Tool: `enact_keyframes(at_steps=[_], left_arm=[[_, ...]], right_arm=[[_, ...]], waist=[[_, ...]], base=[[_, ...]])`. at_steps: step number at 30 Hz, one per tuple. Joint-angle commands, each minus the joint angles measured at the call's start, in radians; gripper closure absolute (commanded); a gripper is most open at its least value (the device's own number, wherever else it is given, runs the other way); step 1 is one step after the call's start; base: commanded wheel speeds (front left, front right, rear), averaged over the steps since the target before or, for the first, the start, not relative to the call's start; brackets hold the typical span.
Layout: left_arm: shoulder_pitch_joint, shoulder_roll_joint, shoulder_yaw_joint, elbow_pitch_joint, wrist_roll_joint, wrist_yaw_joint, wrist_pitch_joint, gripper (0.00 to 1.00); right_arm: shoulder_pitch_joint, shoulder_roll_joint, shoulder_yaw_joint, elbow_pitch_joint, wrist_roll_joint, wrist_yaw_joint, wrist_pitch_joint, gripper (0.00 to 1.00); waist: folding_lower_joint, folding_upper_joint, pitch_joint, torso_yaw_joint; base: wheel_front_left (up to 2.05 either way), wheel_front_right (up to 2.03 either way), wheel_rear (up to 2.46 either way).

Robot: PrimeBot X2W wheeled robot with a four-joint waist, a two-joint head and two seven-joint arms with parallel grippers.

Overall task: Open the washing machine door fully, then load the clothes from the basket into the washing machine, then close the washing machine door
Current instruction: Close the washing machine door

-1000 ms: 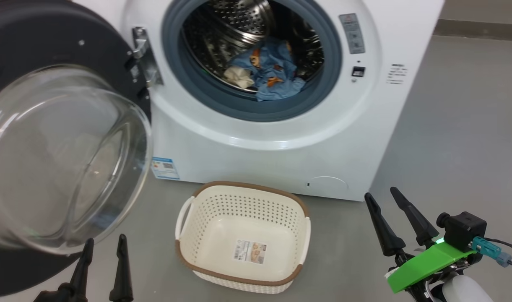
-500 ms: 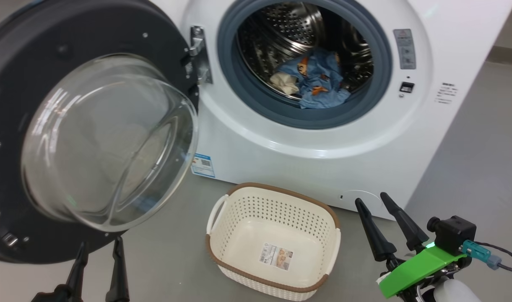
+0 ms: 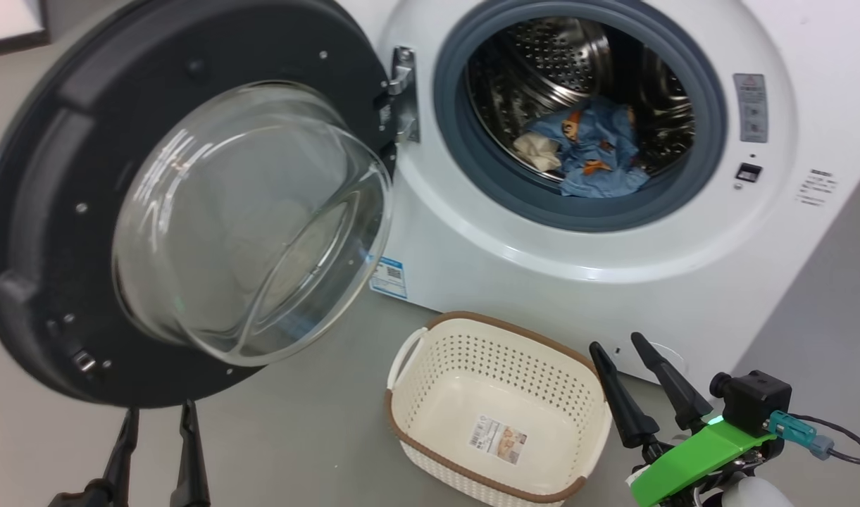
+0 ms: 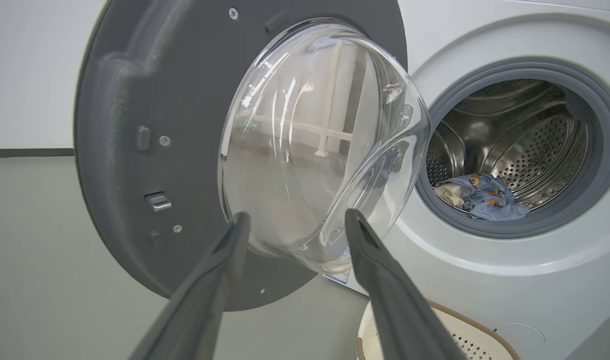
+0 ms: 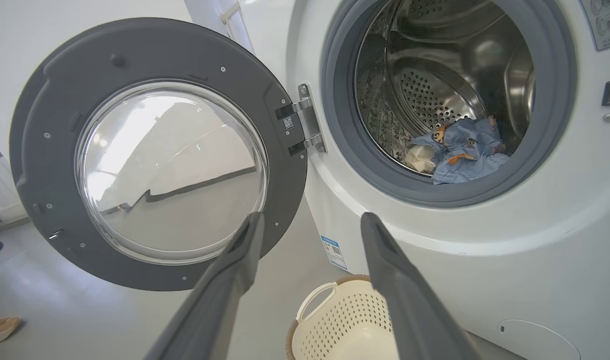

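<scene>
Nearest to us, our left claw (image 3: 158, 410) stood with its two dark fingers spread wide and nothing between them, low over the grey floor (image 3: 296, 436) and just below the bottom edge of the washing machine door (image 3: 49, 176). Our right claw (image 3: 615, 341) was spread as well and empty. Its fingers pointed up close by the right end of the basket (image 3: 472, 359), and we could not tell whether they touched it. A green bracket (image 3: 697, 451) and a small black camera (image 3: 750, 401) sat behind them on the wrist. The basket stood on the floor in front of the washing machine (image 3: 556, 282), near the lower edge of its white front. Its bare bottom showed a label (image 3: 499, 439). Beyond our left claw the door hung wide open to the left on its metal hinge (image 3: 403, 91). Its dark inner face was turned towards us and the clear glass bowl (image 3: 260, 218) bulged out from its middle. A blue sticker (image 3: 389, 277) sat at the lower left corner of the machine's front, partly behind the bowl. Farther back, a grey rubber gasket (image 3: 458, 127) ringed the round opening, and behind it lay the steel drum (image 3: 563, 49) with its rows of small holes. The clothes (image 3: 591, 158) lay heaped on the bottom of the drum, just behind the lower edge of the gasket. They were light blue with small orange figures. A cream piece (image 3: 535, 149) lay at the left side of the heap.
</scene>
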Motion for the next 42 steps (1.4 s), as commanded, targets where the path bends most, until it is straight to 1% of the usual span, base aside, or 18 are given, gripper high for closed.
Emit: enact_keyframes(at_steps=[1,11,18,26,42], left_arm=[[-0.016,0.016,0.036,-0.022,0.002,0.01,-0.003,0.0],[-0.019,0.025,0.044,-0.031,-0.006,0.024,-0.003,0.0],[-0.026,0.032,0.048,-0.038,-0.011,0.029,-0.003,0.0],[-0.029,0.033,0.046,-0.042,-0.016,0.035,-0.005,0.0],[-0.042,0.059,0.049,-0.078,-0.029,0.035,0.0,0.0]], right_arm=[[-0.006,-0.001,0.025,-0.021,0.005,0.002,-0.005,0.0],[-0.009,-0.002,0.034,-0.022,0.004,0.002,-0.005,0.0],[-0.017,-0.008,0.04,-0.023,0.004,0.002,-0.005,0.0],[-0.021,-0.011,0.046,-0.023,0.009,0.002,-0.005,0.0],[-0.03,-0.015,0.047,-0.021,0.011,0.002,-0.005,0.0]], waist=[[0.0,-0.0001,0.0,0.024],[0.0,-0.0001,0.013,0.076],[0.0,-0.0001,0.029,0.09],[0.0,-0.0001,0.034,0.093],[0.0,-0.0001,0.047,0.075]], base=[[0.0,0.0,0.0],[0.0,0.0,0.0],[0.0,0.0,0.0],[0.0,0.0,0.0],[0.0,0.0,0.0]])
